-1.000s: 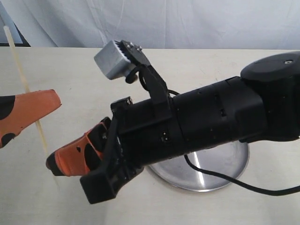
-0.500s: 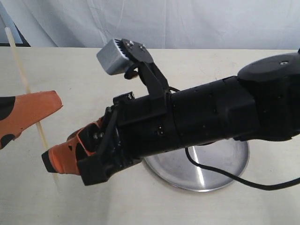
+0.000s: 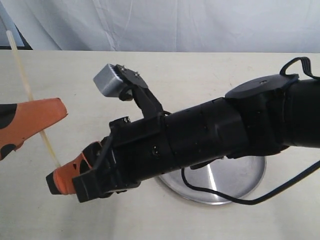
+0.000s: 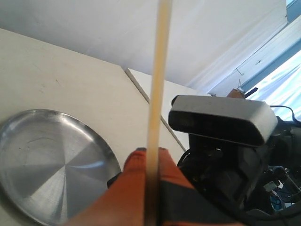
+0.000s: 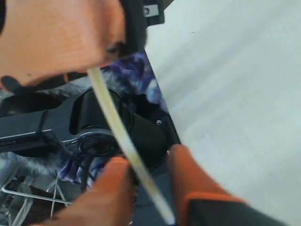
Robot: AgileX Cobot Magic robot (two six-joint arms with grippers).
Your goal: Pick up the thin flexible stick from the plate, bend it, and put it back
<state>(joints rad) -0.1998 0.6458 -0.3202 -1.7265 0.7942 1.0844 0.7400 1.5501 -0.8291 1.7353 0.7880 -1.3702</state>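
Left jaws are clamped on the stick (image 3: 20,67), held well off the plate (image 3: 236,178), its long axis steeply upright. Its lower end runs between the right jaws, which stand partly apart around it, seemingly not pinching yet.

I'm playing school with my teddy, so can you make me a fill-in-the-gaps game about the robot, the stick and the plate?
1. The left pincer is shut on the thin ___.
2. The stick runs ___ the open jaws of the right pincer.
3. The silver plate is ___ in shape.
Missing words: stick; between; round.
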